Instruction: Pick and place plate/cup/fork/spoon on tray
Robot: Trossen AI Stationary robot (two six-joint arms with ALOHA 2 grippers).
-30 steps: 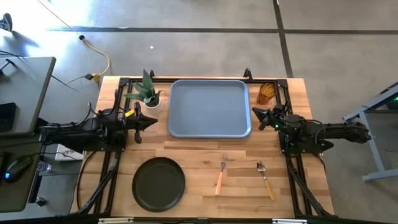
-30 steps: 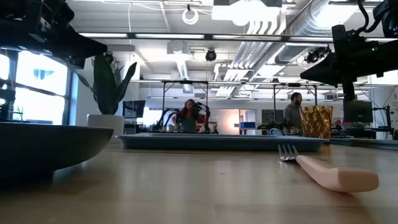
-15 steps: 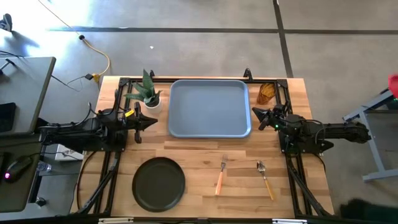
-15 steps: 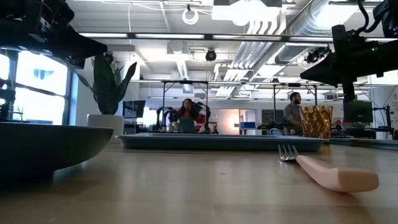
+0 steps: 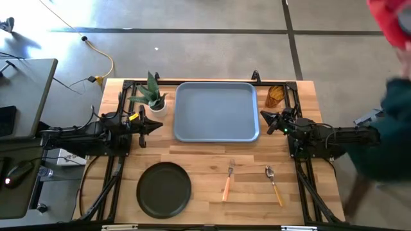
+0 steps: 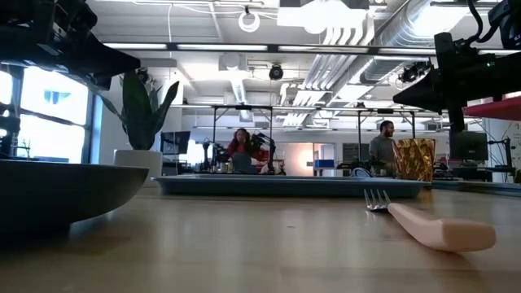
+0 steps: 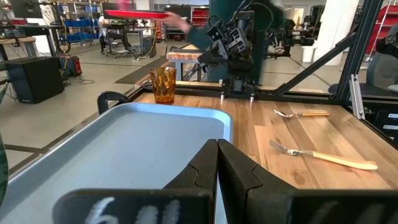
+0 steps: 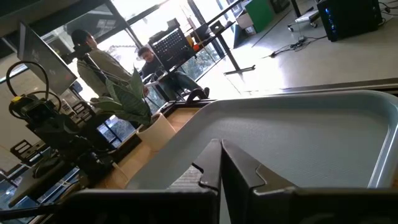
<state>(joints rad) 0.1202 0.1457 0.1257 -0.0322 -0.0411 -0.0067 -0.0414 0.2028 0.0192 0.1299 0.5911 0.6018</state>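
The blue-grey tray point(image 5: 216, 110) lies at the table's far middle. The dark plate point(image 5: 164, 189) sits near the front left. The fork point(image 5: 228, 179) and the spoon point(image 5: 273, 185) lie flat on the wood at the front right. The amber cup point(image 5: 275, 96) stands upright by the tray's far right corner. My left gripper point(image 5: 157, 126) hovers shut and empty at the tray's left edge; it also shows in its wrist view point(image 7: 217, 149). My right gripper point(image 5: 263, 119) hovers shut and empty at the tray's right edge point(image 8: 221, 149).
A white pot with a green plant point(image 5: 154, 97) stands at the tray's far left corner. A person in a dark sleeve point(image 5: 392, 122) stands at the table's right side, beside my right arm. Bare wood lies between the tray and the tableware.
Both arms have kept still. A person has come into the high view at the right edge, beside the table's right side.
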